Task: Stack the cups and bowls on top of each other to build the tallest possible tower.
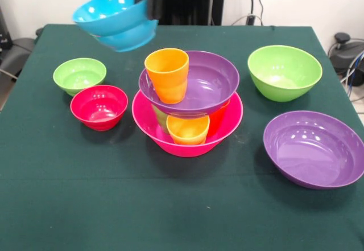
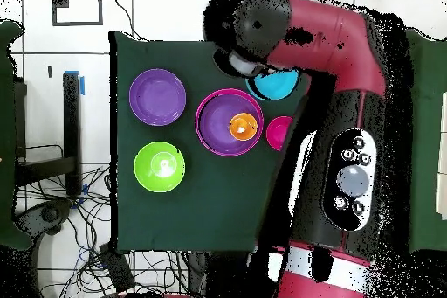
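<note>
Nearest lies a purple bowl point(image 1: 314, 148) on the dark green table point(image 1: 114, 205). Behind it the tower point(image 1: 187, 106) stands mid-table. Above, before a white wall, the gripper point(image 1: 149, 0) pinches a blue bowl point(image 1: 116, 17).

A dark green cloth point(image 1: 68, 194) is seen over the counter. The bowls are coloured blue point(image 1: 116, 17), light green point(image 1: 79, 74) point(image 1: 284, 71), red point(image 1: 99, 106), purple point(image 1: 207, 83) point(image 1: 314, 148) and hot pink point(image 1: 227, 123). An orange cup point(image 1: 167, 74) and a yellow-orange cup point(image 1: 187, 130) are shown. The arm point(image 2: 349, 58) is red and black.
</note>
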